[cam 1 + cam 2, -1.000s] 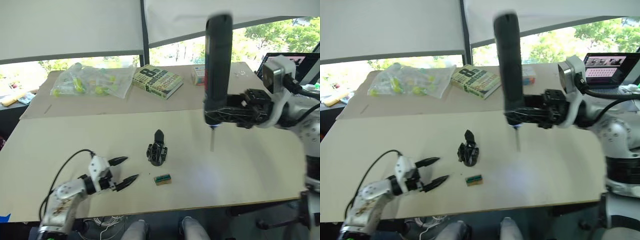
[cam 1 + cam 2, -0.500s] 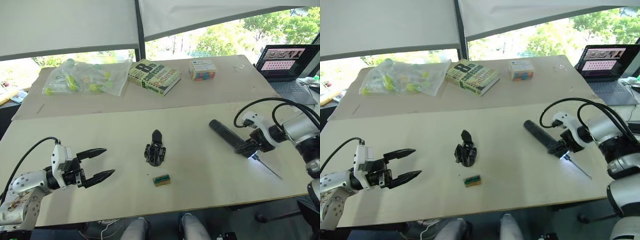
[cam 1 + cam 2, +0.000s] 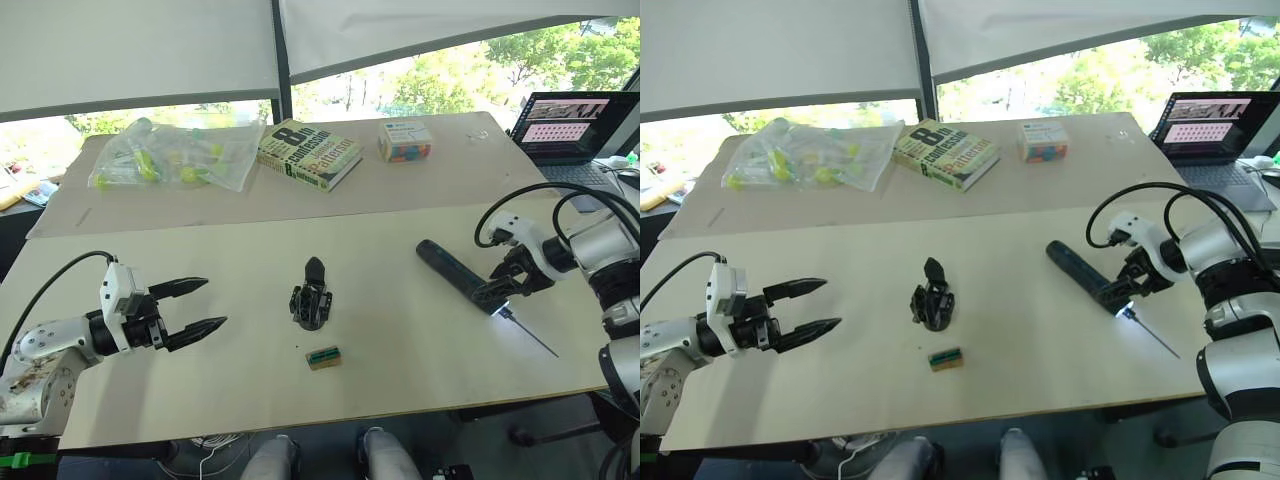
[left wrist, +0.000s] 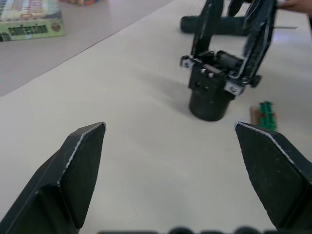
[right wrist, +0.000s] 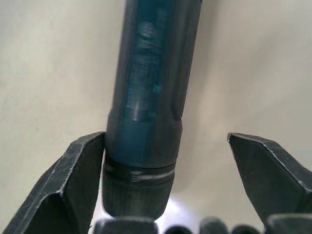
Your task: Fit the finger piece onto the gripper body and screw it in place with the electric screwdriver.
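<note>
The gripper body stands upright mid-table on its round base, with two black fingers rising from it. I cannot tell the finger piece apart from those fingers. The electric screwdriver lies flat on the table to the right, its thin bit pointing toward the front edge. My right gripper straddles its bit end and is open. One finger touches the barrel, while the other stands clear of it. My left gripper hovers open at the left, aimed at the gripper body and well short of it.
A small green and brown block lies just in front of the gripper body. At the back lie a plastic bag, a book and a small box. A laptop sits far right. The table's front edge is close.
The right gripper brought the screwdriver down from upright in the air to flat on the table, then opened. The left gripper swung out to the left.
</note>
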Tool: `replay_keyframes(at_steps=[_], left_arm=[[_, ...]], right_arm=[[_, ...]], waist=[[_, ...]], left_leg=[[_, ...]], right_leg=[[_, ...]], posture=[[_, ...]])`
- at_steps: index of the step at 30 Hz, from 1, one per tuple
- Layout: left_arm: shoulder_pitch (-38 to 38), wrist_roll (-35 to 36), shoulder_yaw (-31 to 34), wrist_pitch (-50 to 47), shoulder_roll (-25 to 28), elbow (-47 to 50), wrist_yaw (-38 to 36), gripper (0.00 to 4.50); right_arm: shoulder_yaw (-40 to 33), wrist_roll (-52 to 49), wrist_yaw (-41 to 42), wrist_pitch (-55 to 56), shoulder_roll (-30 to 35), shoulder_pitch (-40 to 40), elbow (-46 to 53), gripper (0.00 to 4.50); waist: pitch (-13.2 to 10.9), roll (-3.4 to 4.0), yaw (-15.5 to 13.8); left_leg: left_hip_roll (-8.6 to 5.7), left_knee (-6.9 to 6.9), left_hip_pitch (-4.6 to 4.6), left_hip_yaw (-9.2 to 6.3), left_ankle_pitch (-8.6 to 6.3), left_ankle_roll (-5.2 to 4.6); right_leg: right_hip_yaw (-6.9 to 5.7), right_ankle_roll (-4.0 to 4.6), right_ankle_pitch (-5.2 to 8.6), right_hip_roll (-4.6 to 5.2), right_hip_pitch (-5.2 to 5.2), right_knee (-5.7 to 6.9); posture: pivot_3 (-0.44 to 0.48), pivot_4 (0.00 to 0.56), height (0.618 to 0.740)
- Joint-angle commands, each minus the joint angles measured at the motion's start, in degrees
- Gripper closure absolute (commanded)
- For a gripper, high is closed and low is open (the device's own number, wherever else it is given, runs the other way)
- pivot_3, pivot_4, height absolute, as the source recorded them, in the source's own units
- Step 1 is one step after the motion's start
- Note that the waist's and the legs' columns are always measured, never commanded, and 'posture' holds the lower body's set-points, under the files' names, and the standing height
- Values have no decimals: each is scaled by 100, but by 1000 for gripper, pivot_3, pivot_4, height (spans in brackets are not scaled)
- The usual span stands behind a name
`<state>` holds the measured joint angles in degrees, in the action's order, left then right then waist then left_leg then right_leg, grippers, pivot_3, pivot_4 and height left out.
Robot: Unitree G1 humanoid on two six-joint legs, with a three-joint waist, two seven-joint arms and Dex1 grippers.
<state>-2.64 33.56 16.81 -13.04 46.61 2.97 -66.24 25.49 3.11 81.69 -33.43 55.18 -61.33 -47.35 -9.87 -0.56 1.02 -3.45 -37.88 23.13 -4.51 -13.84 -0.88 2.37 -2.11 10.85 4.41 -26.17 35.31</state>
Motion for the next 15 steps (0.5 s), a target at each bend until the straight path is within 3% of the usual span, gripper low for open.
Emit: replay_keyframes(at_steps=[1,5,8,10,15], left_arm=[[31,-141,212,57,129,6,97,0],[99,-406,276,286,137,4,244,0],[110,-418,342,310,104,-24,274,0],[127,-430,395,279,99,-29,341,0],[82,-737,305,417,72,-163,566,0]], right_arm=[[-580,-121,155,375,311,-249,110,32],[-1448,-1257,992,1158,539,103,692,32],[-1911,-2252,1081,1932,597,782,1382,32],[-2385,-2388,1028,2720,380,1266,1748,32],[-3093,-3113,1010,3230,-234,2447,2976,32]], waist=[[0,0,4],[0,0,5],[0,0,-4],[1,-2,-12],[1,-2,-21]], left_leg=[[0,0,0,0,0,0],[4,0,-4,2,-1,0],[12,0,-6,2,-1,0],[13,1,-9,3,-1,0],[12,-1,-25,12,-1,-1]], right_leg=[[0,0,0,0,0,-1],[-1,1,-1,-2,3,-1],[-2,2,-1,-5,7,1],[-3,2,-1,-4,10,3],[2,0,-2,1,8,35]], posture=[[0,150,740],[0,150,740],[0,150,740],[0,150,740],[0,150,740]])
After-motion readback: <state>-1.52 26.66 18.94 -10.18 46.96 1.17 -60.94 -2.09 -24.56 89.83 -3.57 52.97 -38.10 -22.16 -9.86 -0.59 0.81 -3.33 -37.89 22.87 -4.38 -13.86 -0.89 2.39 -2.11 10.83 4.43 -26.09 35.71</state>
